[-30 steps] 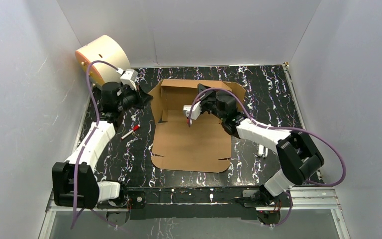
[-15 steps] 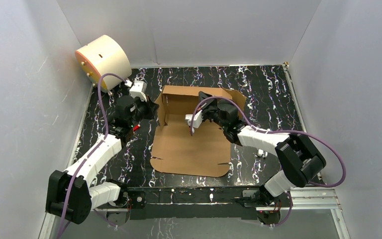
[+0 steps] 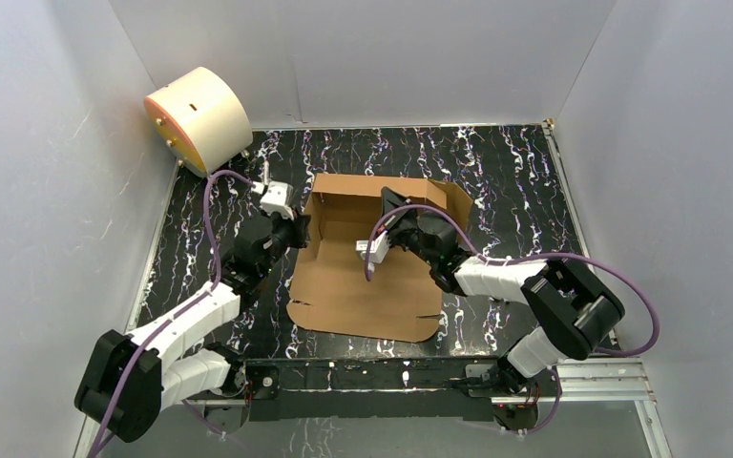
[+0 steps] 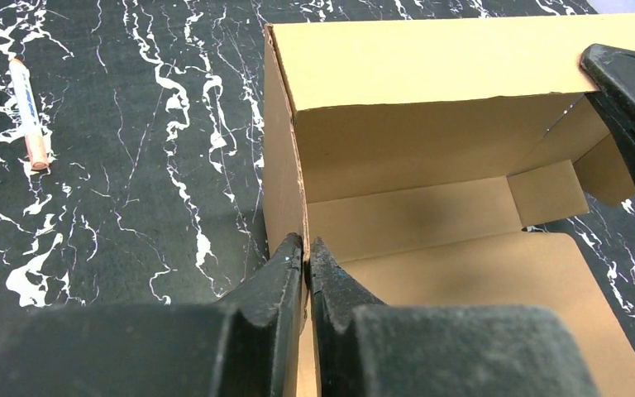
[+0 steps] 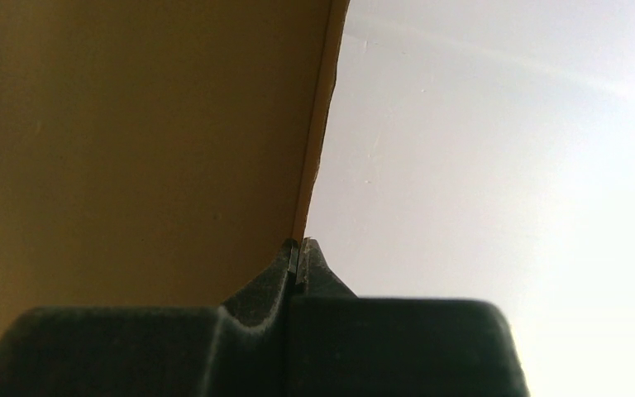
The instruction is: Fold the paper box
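Observation:
The paper box [image 3: 363, 286] is brown cardboard lying mid-table, with its back and side walls raised and a flat panel towards me. My left gripper [image 3: 303, 229] is at its left wall. In the left wrist view the jaws [image 4: 307, 246] are shut on the upright left wall's edge [image 4: 281, 165]. My right gripper [image 3: 391, 202] reaches into the box from the right. In the right wrist view it [image 5: 299, 246] is shut on the edge of a raised cardboard panel [image 5: 132, 124]. One of its black fingers [image 4: 628, 99] shows at the raised back panel's edge.
A cream drum with an orange face [image 3: 198, 114] stands at the back left corner. A marker pen [image 4: 29, 116] lies on the black marbled table [image 3: 515, 172] left of the box. White walls enclose the table on three sides.
My left arm moved slightly nearer, its gripper still shut on the box's left wall. The box and my right gripper shifted slightly nearer.

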Robot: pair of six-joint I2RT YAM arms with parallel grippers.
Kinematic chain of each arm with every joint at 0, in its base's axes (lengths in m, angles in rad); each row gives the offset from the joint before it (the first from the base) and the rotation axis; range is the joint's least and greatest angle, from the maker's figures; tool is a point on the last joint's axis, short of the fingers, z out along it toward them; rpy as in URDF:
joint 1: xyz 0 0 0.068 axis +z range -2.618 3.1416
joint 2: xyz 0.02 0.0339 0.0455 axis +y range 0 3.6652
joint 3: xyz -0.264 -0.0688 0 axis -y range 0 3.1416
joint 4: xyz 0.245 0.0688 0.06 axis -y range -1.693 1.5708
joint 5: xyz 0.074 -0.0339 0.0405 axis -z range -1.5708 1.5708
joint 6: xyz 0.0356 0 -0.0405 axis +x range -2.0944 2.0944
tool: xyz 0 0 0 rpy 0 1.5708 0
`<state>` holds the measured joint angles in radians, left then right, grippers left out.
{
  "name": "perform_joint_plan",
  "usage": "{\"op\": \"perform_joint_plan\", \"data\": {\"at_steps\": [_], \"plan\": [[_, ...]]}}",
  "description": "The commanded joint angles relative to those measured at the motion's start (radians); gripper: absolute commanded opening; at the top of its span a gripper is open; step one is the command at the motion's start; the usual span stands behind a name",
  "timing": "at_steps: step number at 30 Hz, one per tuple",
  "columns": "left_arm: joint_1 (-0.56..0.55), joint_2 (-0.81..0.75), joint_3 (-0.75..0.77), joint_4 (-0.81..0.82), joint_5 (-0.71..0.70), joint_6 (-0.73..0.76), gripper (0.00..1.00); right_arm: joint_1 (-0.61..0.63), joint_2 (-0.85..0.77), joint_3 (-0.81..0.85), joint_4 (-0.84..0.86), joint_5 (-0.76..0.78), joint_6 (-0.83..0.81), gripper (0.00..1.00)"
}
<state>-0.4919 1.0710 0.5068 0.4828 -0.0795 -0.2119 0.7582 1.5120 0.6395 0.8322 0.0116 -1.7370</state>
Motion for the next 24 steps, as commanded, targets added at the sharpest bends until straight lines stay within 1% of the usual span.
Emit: {"op": "perform_joint_plan", "data": {"at_steps": [1,5,8,9,11,12,18,22,24], "plan": [[-0.036,-0.008,-0.033,0.113,-0.023,0.020,0.05,0.023,0.006,-0.029,0.148,0.035,-0.095,0.00],[-0.039,-0.042,-0.069,0.144,-0.024,0.021,0.08,0.033,0.029,-0.047,0.195,0.060,-0.119,0.00],[-0.039,-0.061,-0.092,0.167,-0.028,0.024,0.12,0.036,0.045,-0.060,0.223,0.075,-0.133,0.00],[-0.039,-0.069,-0.098,0.177,-0.029,0.027,0.15,0.038,0.048,-0.064,0.228,0.079,-0.135,0.00],[-0.039,-0.080,-0.100,0.183,-0.041,0.034,0.25,0.038,0.046,-0.071,0.227,0.087,-0.138,0.00],[-0.039,-0.085,-0.094,0.179,-0.044,0.035,0.28,0.038,0.043,-0.072,0.220,0.094,-0.138,0.00],[-0.039,-0.132,-0.046,0.157,-0.048,0.057,0.39,0.038,0.003,-0.068,0.125,0.113,-0.121,0.00],[-0.037,-0.166,0.002,0.128,-0.046,0.104,0.43,0.038,-0.002,-0.066,0.112,0.122,-0.119,0.00],[-0.035,-0.175,0.018,0.113,-0.068,0.131,0.43,0.038,-0.008,-0.062,0.093,0.121,-0.113,0.00]]}}
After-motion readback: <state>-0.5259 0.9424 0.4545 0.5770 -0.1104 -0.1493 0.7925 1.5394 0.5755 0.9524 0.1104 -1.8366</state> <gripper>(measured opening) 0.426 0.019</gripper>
